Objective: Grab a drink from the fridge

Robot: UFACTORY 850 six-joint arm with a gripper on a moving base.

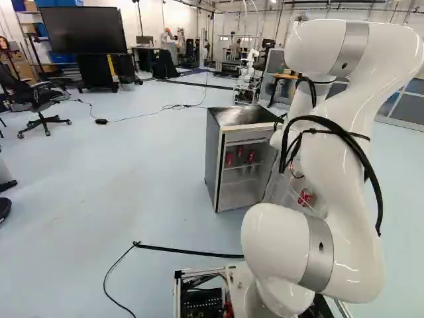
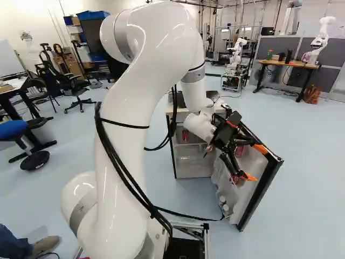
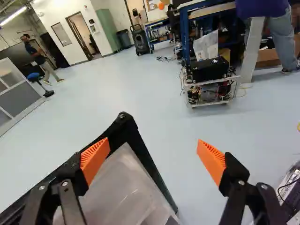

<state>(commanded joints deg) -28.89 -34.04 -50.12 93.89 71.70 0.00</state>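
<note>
My gripper is at the inner side of the swung-out fridge door in the right base view. In the wrist view the gripper stands open, nothing held; one finger overlaps the door's translucent shelving, the other is over floor beyond the black door edge. Whether it touches the door I cannot tell. The small fridge is open in the left base view, with red cans on an inner shelf. Another red can sits in the door, partly behind my arm.
Black cables hang along my arm. Another robot stands beyond the fridge, and another robot is by a desk. The wrist view shows a low cart with electronics across the floor. Office chairs stand farther off.
</note>
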